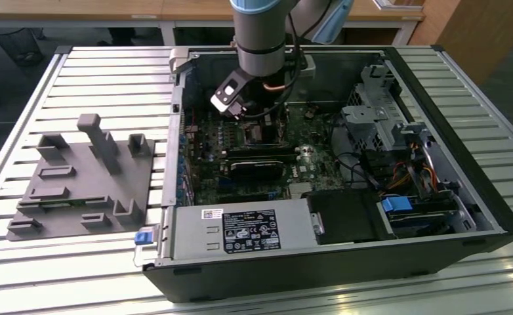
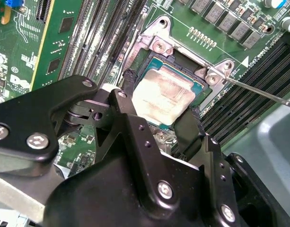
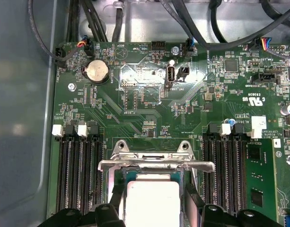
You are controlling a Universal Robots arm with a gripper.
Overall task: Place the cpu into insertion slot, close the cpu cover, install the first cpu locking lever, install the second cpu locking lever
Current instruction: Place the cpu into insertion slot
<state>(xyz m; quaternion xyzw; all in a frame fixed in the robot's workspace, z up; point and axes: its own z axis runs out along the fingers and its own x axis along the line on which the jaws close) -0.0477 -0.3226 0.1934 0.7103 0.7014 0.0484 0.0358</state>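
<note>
cpu between open fingers [image 2: 188,127], memory slots [image 2: 102,33] flanking

The flat square silver-topped cpu [image 2: 159,94] lies in the metal-rimmed square insertion slot [image 2: 156,47], between the jaws of the black gripper [image 2: 161,100]. Long black memory slots [image 2: 100,42] run outside each jaw.

Heads up on the blind spots. In the second wrist view the gripper [image 2: 160,108] sits right over the cpu [image 2: 169,89] and covers small bits of its edge, plus parts of the insertion slot [image 2: 180,57], so I can't tell if it's actually touching the chip. A thin metal lever [image 2: 260,93] by the slot's corner runs off the picture's edge. In the first wrist view the cpu [image 3: 152,198] is cut off by the picture's edge. In the exterior view the arm [image 1: 261,39] is cropped too, and its wrist blocks the slot mid-motherboard [image 1: 208,164].
</note>
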